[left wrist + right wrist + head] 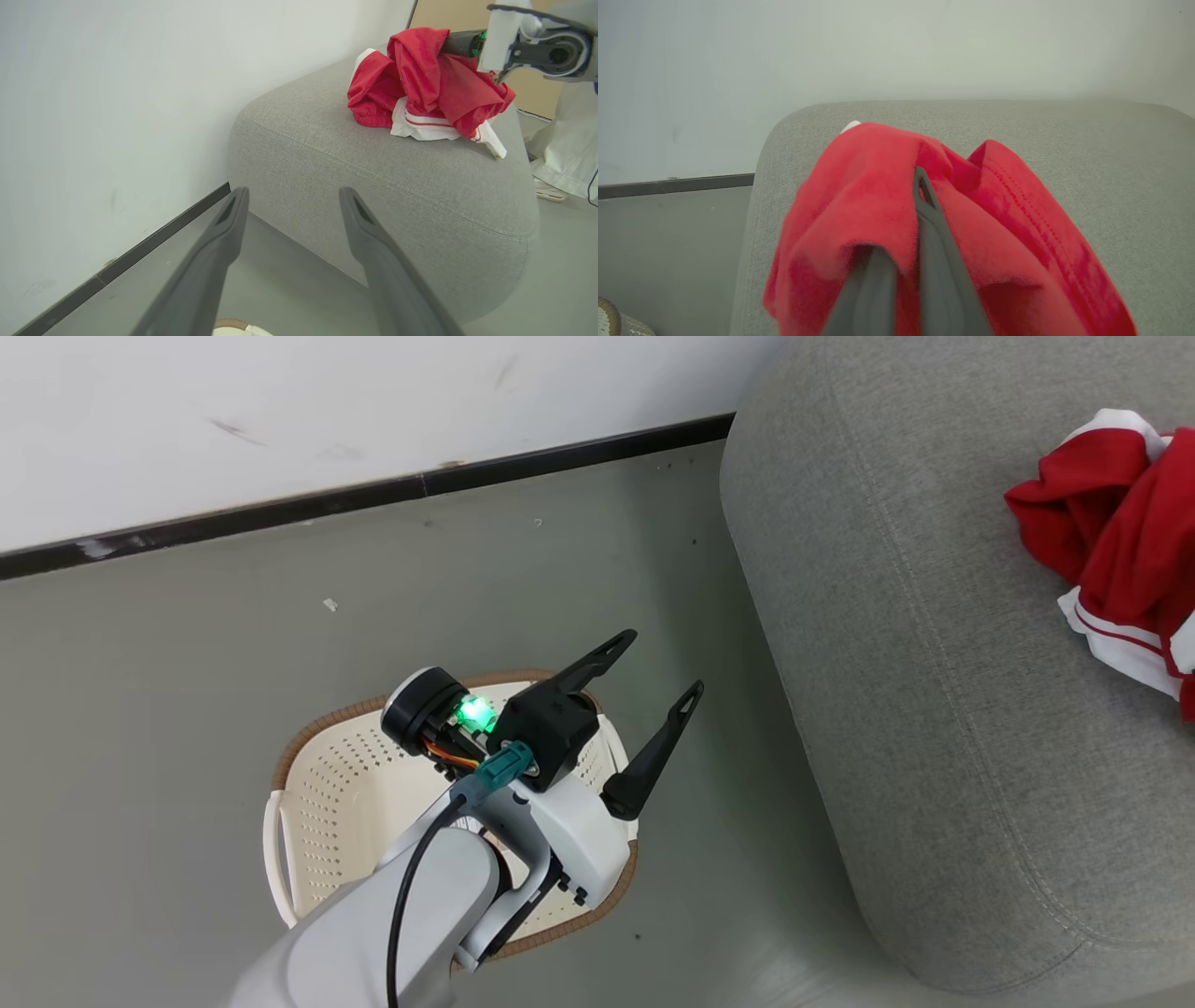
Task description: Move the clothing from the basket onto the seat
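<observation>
1. The left end effector (pixel 661 663) is hanging released, its two fingers spread wide and gripping nothing.
2. Directly beneath it, the basket (pixel 327 793) is standing on the floor (pixel 168 709), and the pale forearm is covering part of it.
3. The right end effector (pixel 901 233) is clenching a fold of the red and white clothing (pixel 859 186), with fabric draping over one finger.
4. Under that end effector, the rest of the clothing is lying bunched on the seat (pixel 1111 163), touching its grey top.
5. Beyond the left end effector's fingertips, the seat's rounded end is standing just beside the basket, and the white wall (pixel 117 93) is running along its far side.
</observation>
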You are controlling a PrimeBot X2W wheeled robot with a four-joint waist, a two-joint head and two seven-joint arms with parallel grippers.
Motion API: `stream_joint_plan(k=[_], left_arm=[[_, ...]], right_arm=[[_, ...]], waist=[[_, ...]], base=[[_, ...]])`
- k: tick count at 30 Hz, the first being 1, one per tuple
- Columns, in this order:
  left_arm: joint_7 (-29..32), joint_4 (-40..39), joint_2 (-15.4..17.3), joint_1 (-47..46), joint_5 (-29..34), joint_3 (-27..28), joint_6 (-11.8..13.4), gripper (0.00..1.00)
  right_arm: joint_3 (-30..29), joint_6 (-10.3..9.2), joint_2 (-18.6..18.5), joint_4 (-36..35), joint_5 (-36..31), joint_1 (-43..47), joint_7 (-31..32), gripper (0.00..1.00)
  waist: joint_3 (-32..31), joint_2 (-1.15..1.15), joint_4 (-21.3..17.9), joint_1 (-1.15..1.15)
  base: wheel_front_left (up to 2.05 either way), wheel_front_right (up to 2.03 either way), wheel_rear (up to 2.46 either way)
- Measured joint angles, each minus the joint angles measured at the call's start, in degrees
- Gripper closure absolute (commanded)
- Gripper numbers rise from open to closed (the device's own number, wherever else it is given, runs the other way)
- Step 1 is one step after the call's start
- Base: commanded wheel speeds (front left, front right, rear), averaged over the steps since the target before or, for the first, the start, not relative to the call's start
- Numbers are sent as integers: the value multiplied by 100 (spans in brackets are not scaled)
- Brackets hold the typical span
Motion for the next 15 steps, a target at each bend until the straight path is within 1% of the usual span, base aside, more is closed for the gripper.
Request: stream_joint_plan(k=[4, 9, 15], left_arm=[[-1, -1, 20, -27, 0, 26, 0, 0], [-63, 116, 156, -27, 0, 116, -1, 0], [-119, 223, 168, -23, -40, 149, -20, 0]], right_arm=[[12, 0, -41, 10, -36, 0, -60, 0], [71, 0, 127, 104, -120, 16, -118, 0], [36, 0, 219, 21, -101, 169, -176, 0]], waist=[[76, 0, 31, 0], [86, 0, -48, 0], [15, 0, -169, 0]], base=[[0, 0, 0], [0, 0, 0], [0, 0, 0]])
